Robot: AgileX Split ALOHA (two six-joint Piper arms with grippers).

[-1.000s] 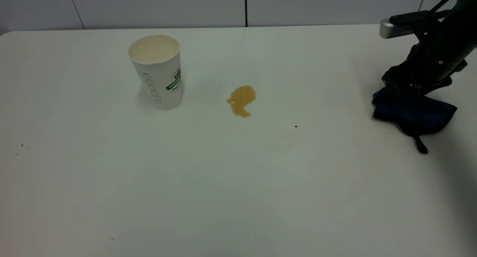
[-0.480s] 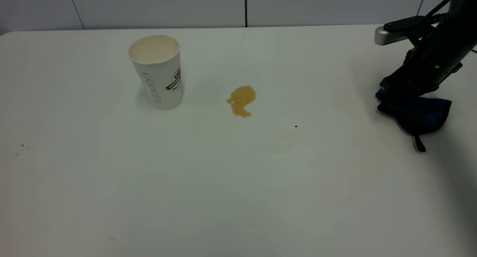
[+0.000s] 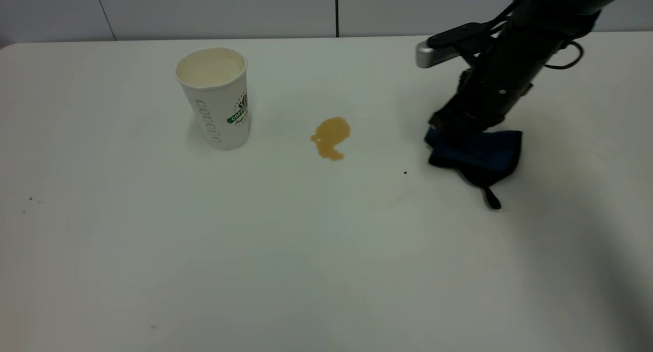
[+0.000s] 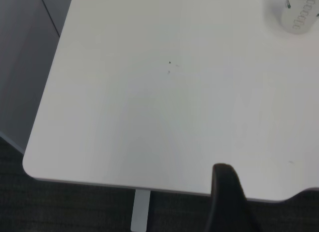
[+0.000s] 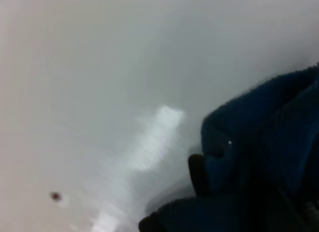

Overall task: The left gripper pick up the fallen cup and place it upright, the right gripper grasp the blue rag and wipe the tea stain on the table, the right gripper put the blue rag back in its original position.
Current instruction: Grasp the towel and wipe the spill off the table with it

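White tabletop (image 3: 285, 250) carries everything. Right arm leans in from the far right of the tea stain, right claw (image 3: 449, 130) down on the far-left edge of the blue rag (image 3: 482, 155), pinching its cloth; the right wrist view shows blue fabric bunched against a dark fingertip (image 5: 198, 173). Rag lies right of the stain, well apart, long axis running left-right, black loop tab (image 3: 492, 199) trailing toward the camera-near side. Cup (image 3: 217, 99) stands upright left of the stain, mouth up, logo facing the stain. Tea stain (image 3: 330, 136) sits between cup and rag. Left claw (image 4: 227, 202) hangs off the tabletop's edge, far from the stain; it is open wide.
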